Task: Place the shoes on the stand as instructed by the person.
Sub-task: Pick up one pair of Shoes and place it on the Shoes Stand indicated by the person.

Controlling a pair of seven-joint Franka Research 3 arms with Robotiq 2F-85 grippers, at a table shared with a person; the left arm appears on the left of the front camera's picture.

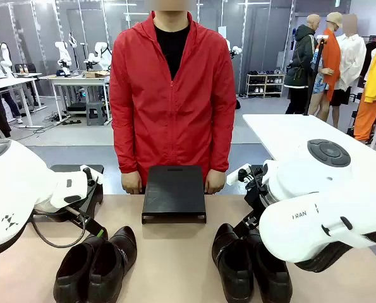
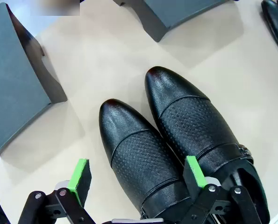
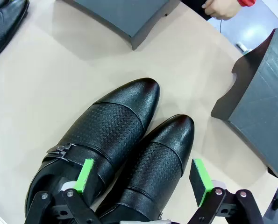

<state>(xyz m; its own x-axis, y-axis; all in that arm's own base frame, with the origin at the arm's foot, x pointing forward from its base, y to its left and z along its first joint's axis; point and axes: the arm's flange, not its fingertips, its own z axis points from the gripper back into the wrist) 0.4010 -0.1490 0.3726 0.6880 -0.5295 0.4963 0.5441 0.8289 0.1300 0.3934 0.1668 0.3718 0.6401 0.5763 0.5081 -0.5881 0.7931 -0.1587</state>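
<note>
Two tools spread wide, gripping nothing: left tool (image 2: 138,175) over left pair of black dress shoes (image 1: 96,265), right tool (image 3: 142,177) over right pair (image 1: 251,268), both pairs on worktop (image 1: 175,271). Beyond, black stand (image 1: 174,189) at centre; person (image 1: 170,95) in red jacket behind, hands (image 1: 132,183) at far edge.

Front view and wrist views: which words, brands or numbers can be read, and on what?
"FRAN": on the white casing of the right arm; further letters curve out of sight.
Left arm: a small dark emblem, no letters legible.
Black shoes and black stand: no print seen.
</note>
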